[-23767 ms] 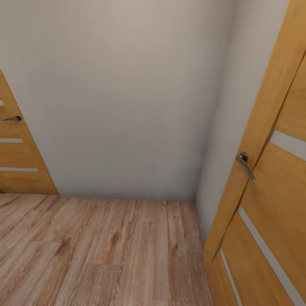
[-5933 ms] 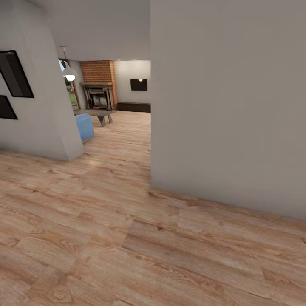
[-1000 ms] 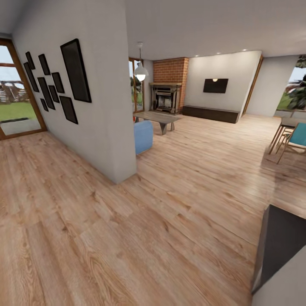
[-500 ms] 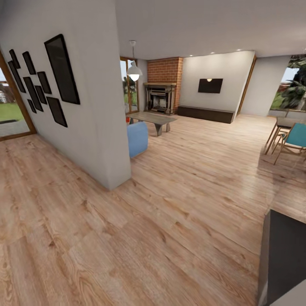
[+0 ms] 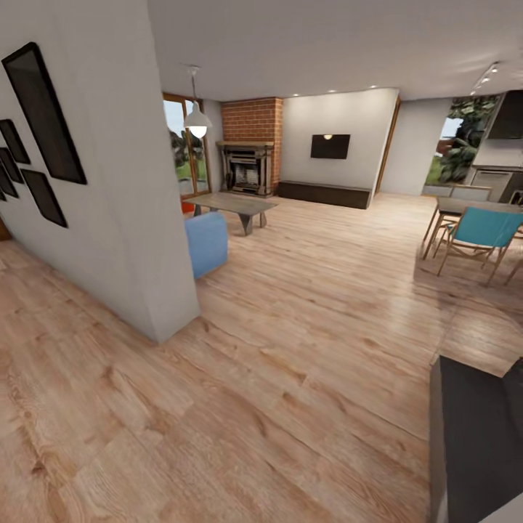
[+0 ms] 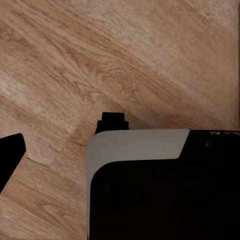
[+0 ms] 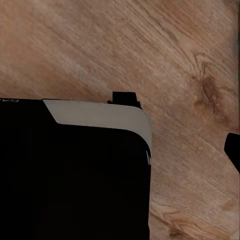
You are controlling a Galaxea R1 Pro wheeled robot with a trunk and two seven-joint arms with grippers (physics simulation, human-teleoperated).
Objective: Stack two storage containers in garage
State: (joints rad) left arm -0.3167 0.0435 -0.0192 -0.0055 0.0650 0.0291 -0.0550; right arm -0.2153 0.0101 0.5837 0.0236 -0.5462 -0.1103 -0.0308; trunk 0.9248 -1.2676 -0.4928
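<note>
rolled forward and turned a little toward the living room since half a second ago: partition wall now nearer at left, fireplace and blue sofa larger; a small red patch behind the sofa, maybe a storage container, too small to tell. wrist views over wood floor; fingers' state cannot tell. probably approach step, nothing collected yet

Much tucked behind the wall or clipped at the edges.

The blue sofa is half hidden by the near white wall, and an orange-red scrap beside it is too small to identify. The picture frames and a dark cabinet are cut off at the edges.
</note>
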